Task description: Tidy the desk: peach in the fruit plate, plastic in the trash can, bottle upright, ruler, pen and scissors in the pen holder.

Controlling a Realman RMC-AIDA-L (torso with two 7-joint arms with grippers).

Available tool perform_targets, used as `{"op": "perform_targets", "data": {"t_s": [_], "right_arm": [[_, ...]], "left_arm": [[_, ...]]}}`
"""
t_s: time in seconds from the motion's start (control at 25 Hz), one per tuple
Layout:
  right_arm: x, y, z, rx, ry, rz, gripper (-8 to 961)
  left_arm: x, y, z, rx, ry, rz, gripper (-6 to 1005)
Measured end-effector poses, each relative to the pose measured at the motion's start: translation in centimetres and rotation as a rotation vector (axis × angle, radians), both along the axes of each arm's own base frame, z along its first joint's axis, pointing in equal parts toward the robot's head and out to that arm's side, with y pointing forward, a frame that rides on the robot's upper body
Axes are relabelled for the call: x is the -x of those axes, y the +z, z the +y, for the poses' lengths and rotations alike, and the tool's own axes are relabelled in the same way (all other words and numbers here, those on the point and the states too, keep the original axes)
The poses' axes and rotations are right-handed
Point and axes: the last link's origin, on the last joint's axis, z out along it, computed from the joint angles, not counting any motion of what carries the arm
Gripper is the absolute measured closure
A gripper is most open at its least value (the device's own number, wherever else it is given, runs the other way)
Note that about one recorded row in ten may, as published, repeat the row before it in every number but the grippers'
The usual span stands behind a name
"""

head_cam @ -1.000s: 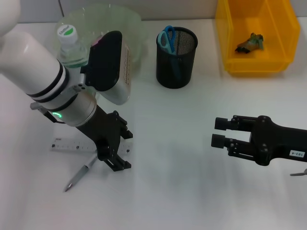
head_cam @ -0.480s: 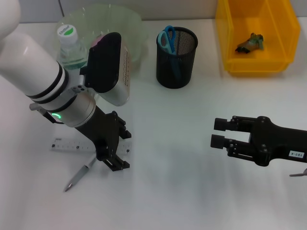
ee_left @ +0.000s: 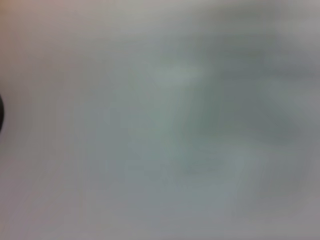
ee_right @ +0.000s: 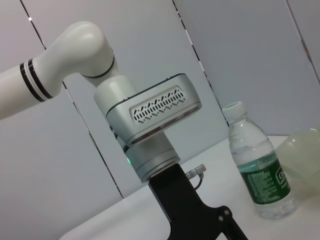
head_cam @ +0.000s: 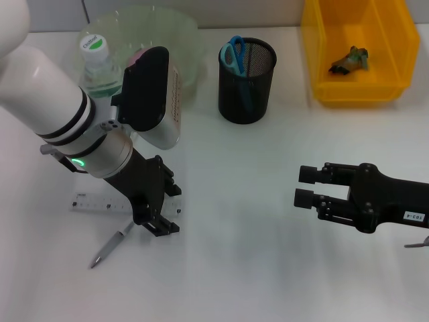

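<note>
My left gripper (head_cam: 167, 208) is down at the desk (head_cam: 255, 268), open, its jaws on either side of the right end of the clear ruler (head_cam: 99, 203). The silver pen (head_cam: 109, 249) lies just in front of it, with its upper end by the nearer finger. The bottle (head_cam: 96, 66) stands upright beside the pale green fruit plate (head_cam: 175, 29), and a bit of the pink peach (head_cam: 137, 58) shows behind my arm. The blue scissors (head_cam: 233, 53) stand in the black mesh pen holder (head_cam: 247, 84). A plastic scrap (head_cam: 350, 59) lies in the yellow trash can (head_cam: 322, 60). My right gripper (head_cam: 303, 186) hovers open at the right.
My left forearm (head_cam: 53, 100) covers much of the desk's left side. In the right wrist view the left arm (ee_right: 150, 115) and the bottle (ee_right: 256, 172) show. The left wrist view shows only a blurred pale surface.
My left gripper has edged slightly left and back over the ruler's end. The right arm has stayed put.
</note>
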Motion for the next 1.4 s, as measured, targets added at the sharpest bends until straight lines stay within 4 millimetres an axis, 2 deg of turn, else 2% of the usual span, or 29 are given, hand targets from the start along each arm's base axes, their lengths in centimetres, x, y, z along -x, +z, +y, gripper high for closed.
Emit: {"op": "perform_targets", "data": {"t_s": [0.32, 0.56, 0.96, 1.4], "right_arm": [[0.0, 0.0, 0.0, 0.0, 0.0, 0.0, 423], [0.0, -0.02, -0.01, 0.001, -0.001, 0.001, 423], [0.05, -0.02, 0.02, 0.002, 0.001, 0.002, 423], [0.29, -0.04, 0.24, 0.002, 0.008, 0.004, 423]], "left_arm": [[-0.01, -0.01, 0.05, -0.003, -0.001, -0.001, 319], [-0.01, -0.05, 0.02, -0.001, -0.004, 0.002, 320], [0.05, -0.33, 0.03, -0.005, -0.02, 0.011, 455], [0.22, -0.42, 0.09, -0.01, -0.034, 0.026, 504]]}}
